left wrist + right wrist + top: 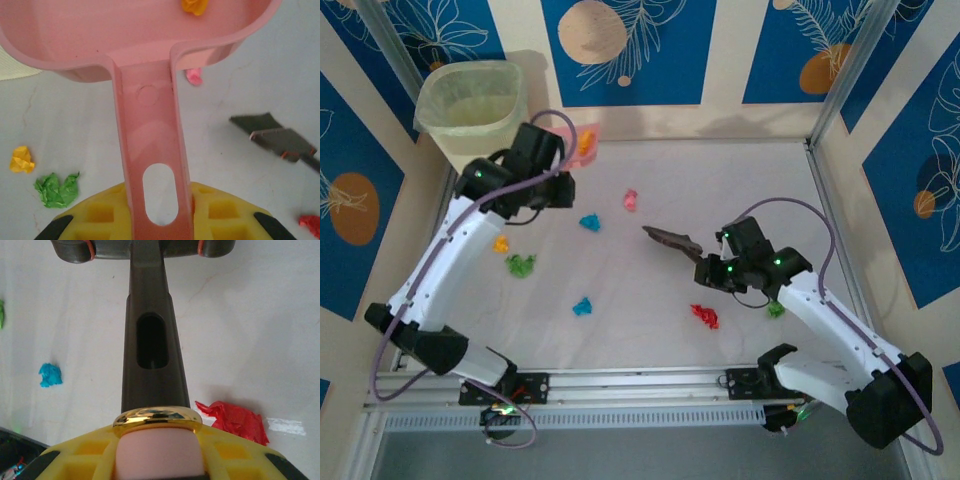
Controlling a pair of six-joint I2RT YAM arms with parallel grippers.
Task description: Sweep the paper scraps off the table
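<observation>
Eight paper scraps (590,222) show from above, seven of them loose on the table (650,345) and spread well apart. A pink scrap (630,200) and a cyan scrap (590,222) lie left of centre. A yellow-orange scrap (501,243) and a green scrap (521,265) sit close together beside the left arm's white link. A second cyan wad (582,306) lies nearer the front rail. On the right side, a red scrap (704,316) and a small green wad (776,309) lie near the right arm. The eighth, an orange scrap (195,6), rests inside the dustpan (125,35).

That pink dustpan is at the far left of the table, just beside a pale translucent bin (475,105) in the corner. The left gripper (557,160) is clamped on the dustpan's flat handle, with its yellow fingers (100,215) on either side by the oval hole. The pan is held up clear of the table.

The right gripper (712,268) is closed around the handle of a dark brush (670,240). The brush head points toward the table's centre, apart from every scrap. From the right wrist, the red scrap lies just right of the handle and a cyan one lies off to its left.
</observation>
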